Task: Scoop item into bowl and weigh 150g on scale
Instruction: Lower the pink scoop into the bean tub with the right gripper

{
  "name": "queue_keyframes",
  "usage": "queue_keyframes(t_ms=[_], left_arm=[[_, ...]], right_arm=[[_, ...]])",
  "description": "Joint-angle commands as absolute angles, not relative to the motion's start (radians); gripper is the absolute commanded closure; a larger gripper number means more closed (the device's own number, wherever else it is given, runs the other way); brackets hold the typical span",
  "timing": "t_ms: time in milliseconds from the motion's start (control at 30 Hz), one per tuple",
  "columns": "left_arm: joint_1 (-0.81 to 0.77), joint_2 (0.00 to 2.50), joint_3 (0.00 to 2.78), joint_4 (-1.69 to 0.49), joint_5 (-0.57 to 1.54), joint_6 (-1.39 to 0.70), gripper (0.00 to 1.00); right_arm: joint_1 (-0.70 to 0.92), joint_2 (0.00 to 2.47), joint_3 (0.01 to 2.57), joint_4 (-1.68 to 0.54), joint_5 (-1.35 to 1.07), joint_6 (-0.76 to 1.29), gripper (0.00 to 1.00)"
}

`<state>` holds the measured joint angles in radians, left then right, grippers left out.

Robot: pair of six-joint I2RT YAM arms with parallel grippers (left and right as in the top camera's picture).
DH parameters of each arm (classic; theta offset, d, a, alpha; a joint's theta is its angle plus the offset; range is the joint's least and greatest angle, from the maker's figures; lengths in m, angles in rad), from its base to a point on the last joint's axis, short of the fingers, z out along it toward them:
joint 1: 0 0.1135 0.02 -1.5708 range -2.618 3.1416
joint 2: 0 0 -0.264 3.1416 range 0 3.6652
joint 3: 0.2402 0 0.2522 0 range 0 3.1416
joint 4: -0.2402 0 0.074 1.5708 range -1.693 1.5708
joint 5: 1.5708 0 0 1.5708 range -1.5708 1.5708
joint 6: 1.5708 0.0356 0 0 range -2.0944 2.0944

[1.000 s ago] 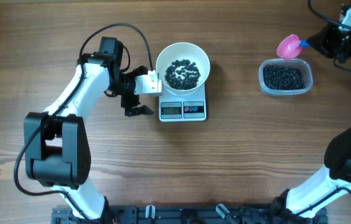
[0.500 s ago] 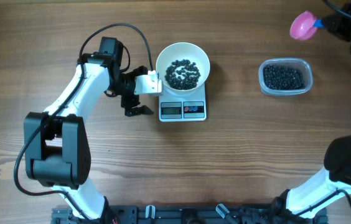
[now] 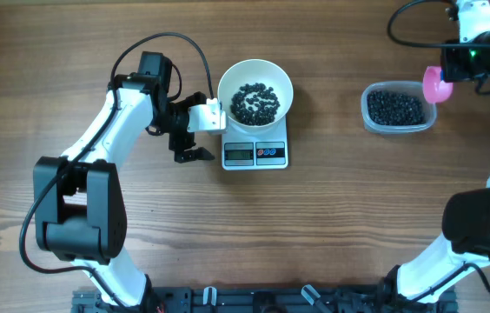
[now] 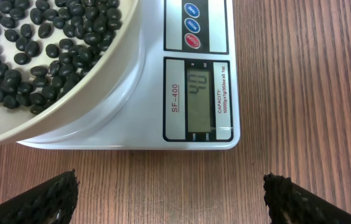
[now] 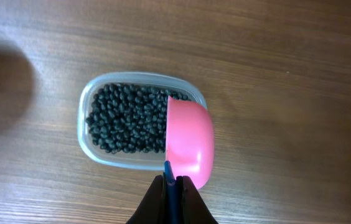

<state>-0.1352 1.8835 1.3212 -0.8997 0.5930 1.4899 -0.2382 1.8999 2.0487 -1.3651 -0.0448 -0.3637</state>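
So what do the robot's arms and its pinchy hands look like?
Both arms are white tubes joined by chunky black joints: the left arm, the right arm. A thin black cable loops over the left one. The left gripper has black, rough-textured fingertips; the right gripper has smooth dark fingers. I can't see any markings.

A brown wooden table (image 3: 358, 217) with lengthwise grain fills every view, evenly lit, with soft shadows.
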Motion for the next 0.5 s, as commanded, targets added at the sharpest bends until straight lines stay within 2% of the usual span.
queue_keyframes(t_ms=[0,467], left_arm=[[-0.132,1.895,1.312,-0.901,0.612,1.485,0.00],[-0.132,1.895,1.312,-0.901,0.612,1.485,0.00]], right_arm=[[-0.236,1.943,1.991,-1.359,-0.079,-0.419,0.96],[-0.232,1.958,1.739,-1.088,-0.007,-0.420,0.96]])
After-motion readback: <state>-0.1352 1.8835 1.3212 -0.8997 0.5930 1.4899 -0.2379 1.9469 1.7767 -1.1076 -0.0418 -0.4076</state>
